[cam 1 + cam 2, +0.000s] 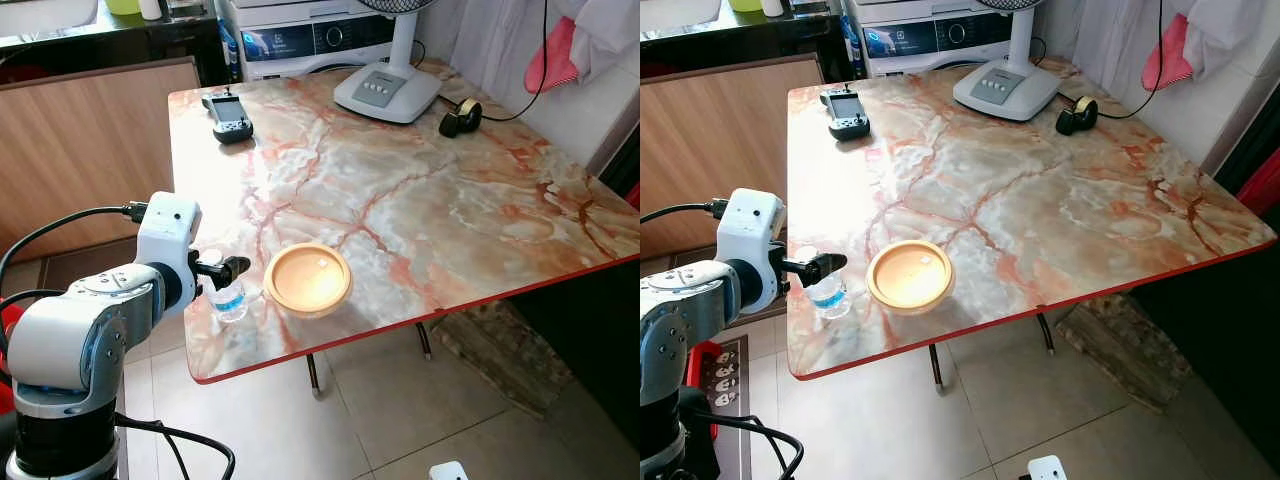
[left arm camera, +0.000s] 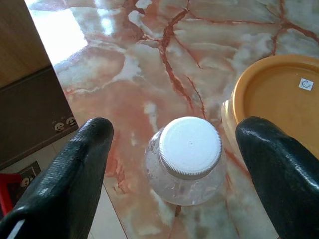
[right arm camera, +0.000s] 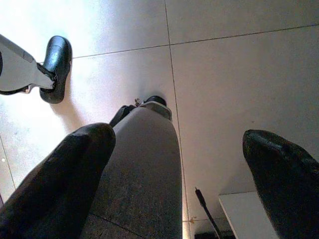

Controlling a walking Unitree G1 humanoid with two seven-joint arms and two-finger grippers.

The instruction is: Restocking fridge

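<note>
A small clear water bottle [image 1: 229, 300] with a white cap [image 2: 190, 147] stands upright on the marble table [image 1: 420, 210], close to its front left corner. My left gripper [image 1: 222, 268] hovers just above the bottle, open. In the left wrist view its black fingers [image 2: 67, 181] stand on either side of the cap without touching it. A round orange dish [image 1: 307, 279] lies right beside the bottle. My right gripper [image 3: 178, 137] hangs open over the tiled floor next to my grey leg [image 3: 142, 169], holding nothing.
At the table's far side are a white fan base [image 1: 388, 92], a black handheld controller [image 1: 230, 118] and a dark roll [image 1: 460, 117] on a cable. A wooden panel [image 1: 90, 150] stands to the left. A stone slab [image 1: 500, 350] lies under the table.
</note>
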